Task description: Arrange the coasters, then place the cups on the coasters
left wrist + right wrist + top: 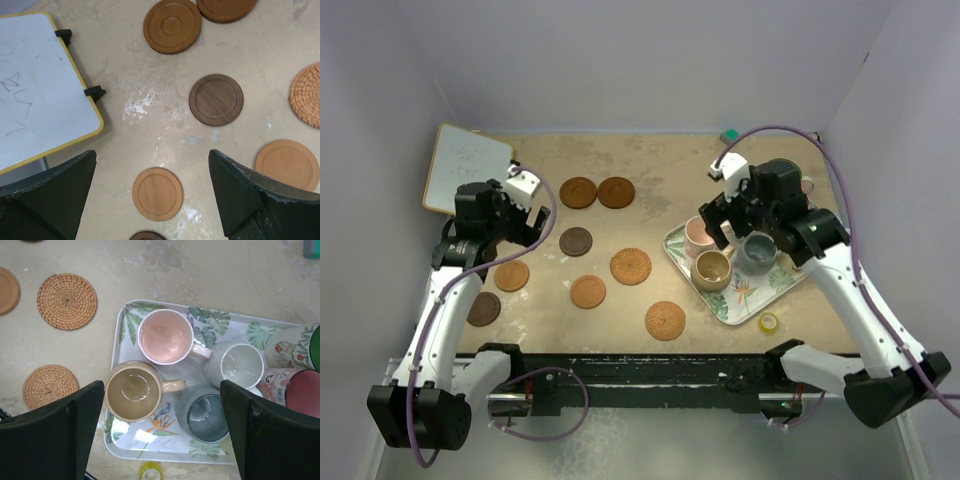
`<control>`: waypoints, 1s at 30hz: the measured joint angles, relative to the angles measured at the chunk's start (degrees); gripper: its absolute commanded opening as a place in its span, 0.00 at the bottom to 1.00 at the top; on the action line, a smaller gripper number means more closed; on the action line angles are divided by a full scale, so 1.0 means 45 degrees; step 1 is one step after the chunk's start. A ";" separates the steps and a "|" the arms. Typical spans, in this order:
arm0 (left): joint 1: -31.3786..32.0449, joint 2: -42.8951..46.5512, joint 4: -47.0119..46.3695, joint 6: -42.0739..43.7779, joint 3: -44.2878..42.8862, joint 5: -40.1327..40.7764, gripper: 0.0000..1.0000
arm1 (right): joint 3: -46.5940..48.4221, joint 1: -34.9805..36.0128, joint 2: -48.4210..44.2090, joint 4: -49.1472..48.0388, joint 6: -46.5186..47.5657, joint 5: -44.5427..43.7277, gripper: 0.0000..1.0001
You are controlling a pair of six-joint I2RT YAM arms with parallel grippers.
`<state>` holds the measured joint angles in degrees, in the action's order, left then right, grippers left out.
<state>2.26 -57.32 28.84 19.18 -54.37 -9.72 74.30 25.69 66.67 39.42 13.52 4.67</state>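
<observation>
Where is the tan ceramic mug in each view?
Top external: the tan ceramic mug sits right of centre, on the leaf-patterned rectangular tray.
Left wrist: not in it.
Right wrist: mug at lower middle, handle pointing right.
Shared landmark: the farther round woven rattan coaster, left of the tray.

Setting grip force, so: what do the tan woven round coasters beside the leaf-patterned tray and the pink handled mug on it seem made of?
Tan woven round coasters: likely rattan or similar plant fibre, matte; coiled stitched rings show. Pink handled mug: likely glazed ceramic; glossy reflections inside, thick smooth rim.
</observation>
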 measured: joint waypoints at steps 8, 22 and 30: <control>0.0000 0.0767 0.1355 0.1307 0.0631 -0.0894 0.90 | -0.1457 -0.1579 -0.1719 -0.0903 -0.0005 0.1253 1.00; 0.0000 -0.0699 0.3808 0.3016 0.0908 -0.0525 0.85 | -0.2259 -0.1821 -0.2195 -0.1370 0.0058 0.2531 1.00; -0.0151 -0.2735 0.3682 0.3240 0.1904 -0.0291 0.69 | -0.2380 -0.1821 -0.2506 -0.1409 0.0073 0.3211 1.00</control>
<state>1.58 -69.63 45.41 33.76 -45.80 -11.03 63.59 17.50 55.40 33.08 13.85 19.11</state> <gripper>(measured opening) 0.755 0.998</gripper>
